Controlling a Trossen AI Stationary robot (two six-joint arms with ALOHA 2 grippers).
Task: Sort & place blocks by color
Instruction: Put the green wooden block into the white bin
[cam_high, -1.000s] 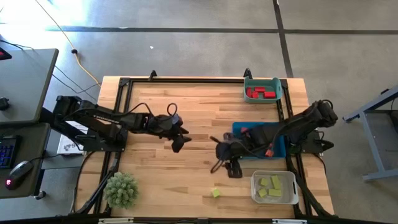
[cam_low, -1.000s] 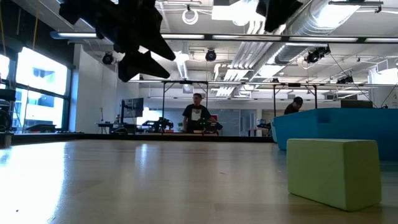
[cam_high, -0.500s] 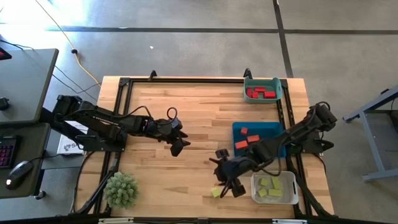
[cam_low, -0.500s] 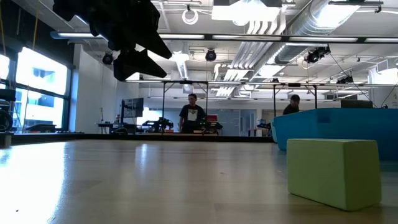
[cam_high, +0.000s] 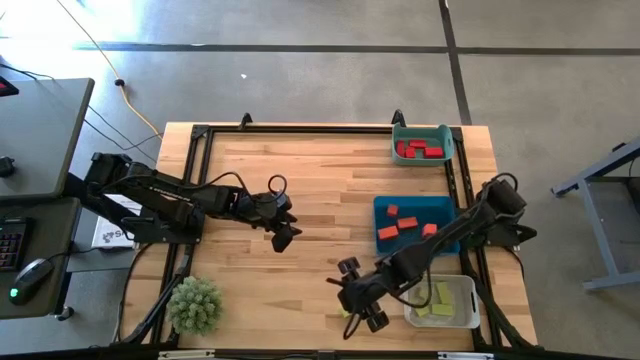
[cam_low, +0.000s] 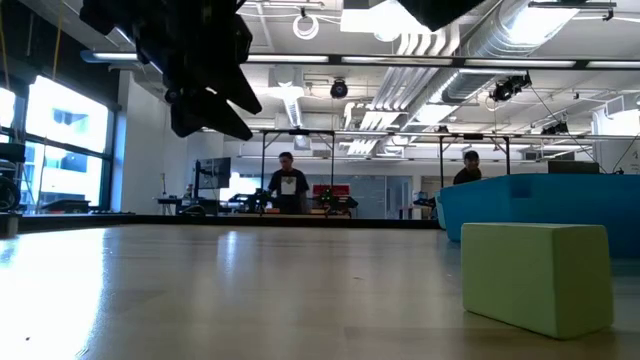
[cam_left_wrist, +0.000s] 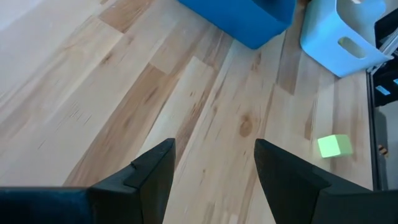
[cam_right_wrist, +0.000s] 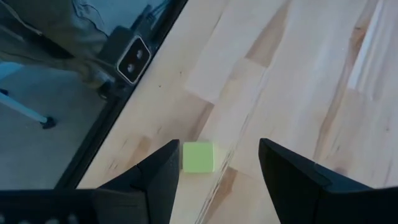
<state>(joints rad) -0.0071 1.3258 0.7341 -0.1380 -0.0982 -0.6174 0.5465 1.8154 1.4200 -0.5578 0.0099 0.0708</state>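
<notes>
Left gripper is held above bare wood mid-table, fingers spread, nothing gripped. The loose yellow-green block is seen far off from it, near the table's front edge. Right gripper is positioned over that block, fingers spread; the block is framed just inside one finger, not pinched. Sorted blocks are seen in the teal bin, blue bin and white bin at right.
</notes>
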